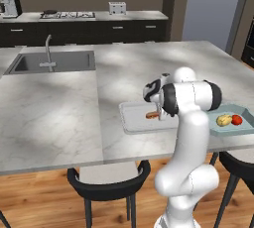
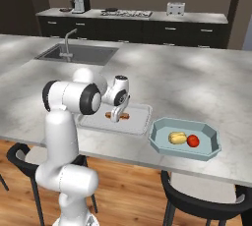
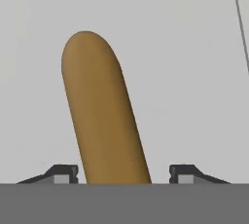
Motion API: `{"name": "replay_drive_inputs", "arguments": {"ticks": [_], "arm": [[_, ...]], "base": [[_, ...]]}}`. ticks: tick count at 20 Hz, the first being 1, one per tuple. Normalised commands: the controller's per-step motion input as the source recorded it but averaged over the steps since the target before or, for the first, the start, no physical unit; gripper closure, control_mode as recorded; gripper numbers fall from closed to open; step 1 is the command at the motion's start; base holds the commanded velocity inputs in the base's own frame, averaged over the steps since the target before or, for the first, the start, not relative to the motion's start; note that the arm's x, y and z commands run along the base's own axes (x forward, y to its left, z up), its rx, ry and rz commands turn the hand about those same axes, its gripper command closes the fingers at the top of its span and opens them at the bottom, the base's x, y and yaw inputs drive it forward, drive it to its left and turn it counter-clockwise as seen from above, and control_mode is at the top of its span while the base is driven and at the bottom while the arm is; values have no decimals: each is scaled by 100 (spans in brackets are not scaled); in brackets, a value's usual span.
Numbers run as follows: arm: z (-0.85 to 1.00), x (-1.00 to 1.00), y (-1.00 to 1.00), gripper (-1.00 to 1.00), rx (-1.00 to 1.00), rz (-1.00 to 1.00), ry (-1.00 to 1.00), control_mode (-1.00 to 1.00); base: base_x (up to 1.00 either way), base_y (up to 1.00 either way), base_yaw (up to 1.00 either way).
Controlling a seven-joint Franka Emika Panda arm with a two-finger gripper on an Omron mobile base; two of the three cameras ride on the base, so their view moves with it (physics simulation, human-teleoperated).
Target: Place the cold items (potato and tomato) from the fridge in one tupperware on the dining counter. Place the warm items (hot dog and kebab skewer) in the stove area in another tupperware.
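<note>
While the fingers [image 3: 124, 173] stand apart either side of the hot dog [image 3: 103, 108], gripping nothing, it lies in the white tupperware [image 2: 140, 117] on the counter [image 2: 206, 77]; lifting askew could drag it out

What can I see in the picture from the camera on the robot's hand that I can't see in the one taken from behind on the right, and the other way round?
Hand view alone: a close look at the hot dog's smooth brown length, with the pincer tips standing apart on either side, gaps visible.

Right base view alone: the wider kitchen, with the blue tupperware holding the potato and tomato, plus the sink.

Both: the hot dog lying in the white tupperware, under the pincer.
</note>
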Motion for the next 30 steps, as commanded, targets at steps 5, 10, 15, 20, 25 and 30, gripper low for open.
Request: {"name": "replay_drive_inputs", "arguments": {"ticks": [5, 10, 15, 20, 25, 30], "arm": [[30, -43, 2, -100, -1, -45, -17, -100], [67, -40, 2, -100, -12, -40, -47, -100], [53, -47, 6, -100, -1, -57, -15, -100], [76, -11, 3, -100, 11, -87, 1, -100], [100, 7, 0, -100, 45, -89, 16, -100], [93, -6, 7, -100, 35, -85, 2, -100]], "base": [[0, 0, 0], [0, 0, 0], [0, 0, 0], [0, 0, 0], [0, 0, 0], [0, 0, 0]]}}
